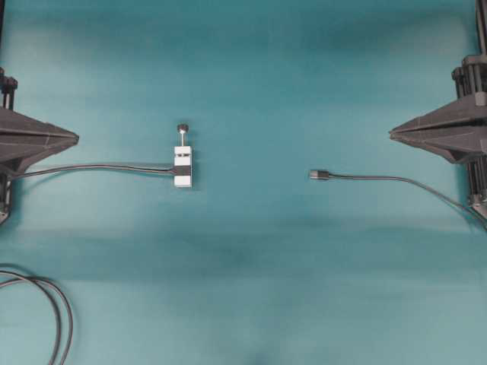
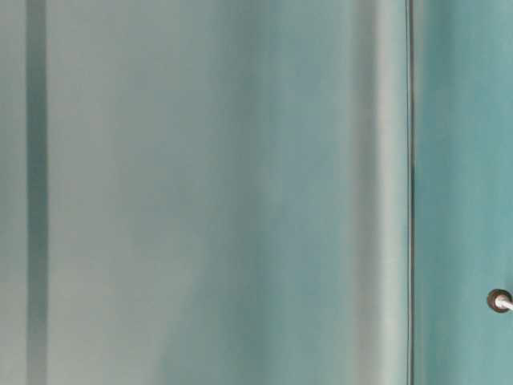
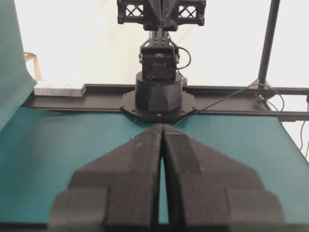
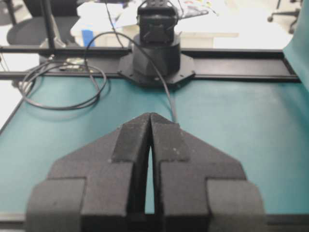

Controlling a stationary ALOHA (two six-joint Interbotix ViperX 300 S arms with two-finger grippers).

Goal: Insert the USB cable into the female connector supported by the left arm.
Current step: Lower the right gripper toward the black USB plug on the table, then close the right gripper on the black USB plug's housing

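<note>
So far nothing is done: left gripper (image 1: 76, 138) and right gripper (image 1: 392, 134) sit closed and empty at opposite table edges. Further in, the connector (image 1: 183, 166) and cable plug (image 1: 319, 175) lie well apart on bare cloth (image 1: 251, 91), leaving open room between; grasping, lifting, aligning and inserting all remain.

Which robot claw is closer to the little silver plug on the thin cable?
The right gripper. It sits at the right edge, above and right of the USB cable plug. The left gripper is far off at the left edge, beyond the female connector.
</note>
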